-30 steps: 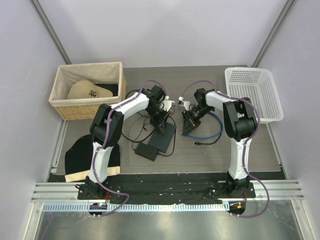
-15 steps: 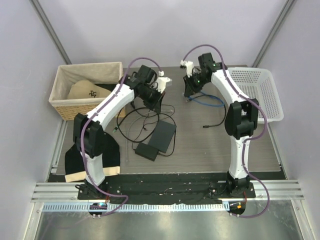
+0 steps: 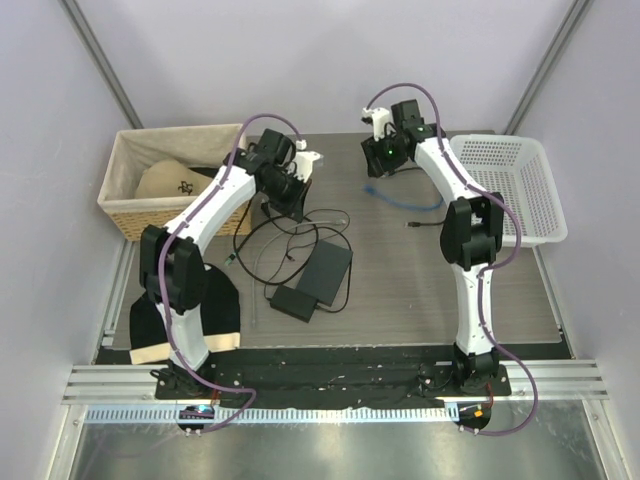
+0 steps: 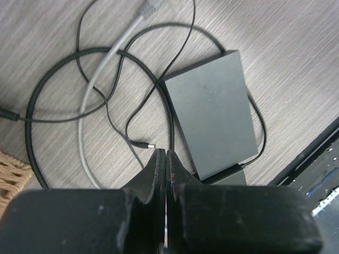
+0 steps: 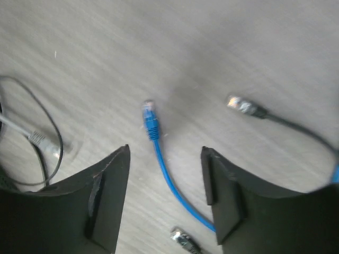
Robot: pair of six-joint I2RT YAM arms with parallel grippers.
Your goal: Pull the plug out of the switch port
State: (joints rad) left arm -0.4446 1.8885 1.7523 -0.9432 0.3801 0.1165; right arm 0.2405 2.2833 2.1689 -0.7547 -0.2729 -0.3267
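Observation:
The plug on the bright-blue cable lies loose on the wooden table at the back, not held and apart from the switch. My right gripper hangs open above it, the cable running between its spread fingers without touching them; from above it is at the back centre. The switch is a flat black box mid-table, also under the left wrist camera; its port edge is not discernible. My left gripper is shut on nothing, raised over the cords beside the switch.
Thin black cords and a grey cable loop left of the switch, beside a small barrel plug. A black adapter brick lies in front. Wicker basket back left, white perforated basket back right, dark cloth near left.
The right gripper carried the blue cable's plug away from the switch toward the back, then opened and let it go. The left arm lifted off the switch and drew back left.

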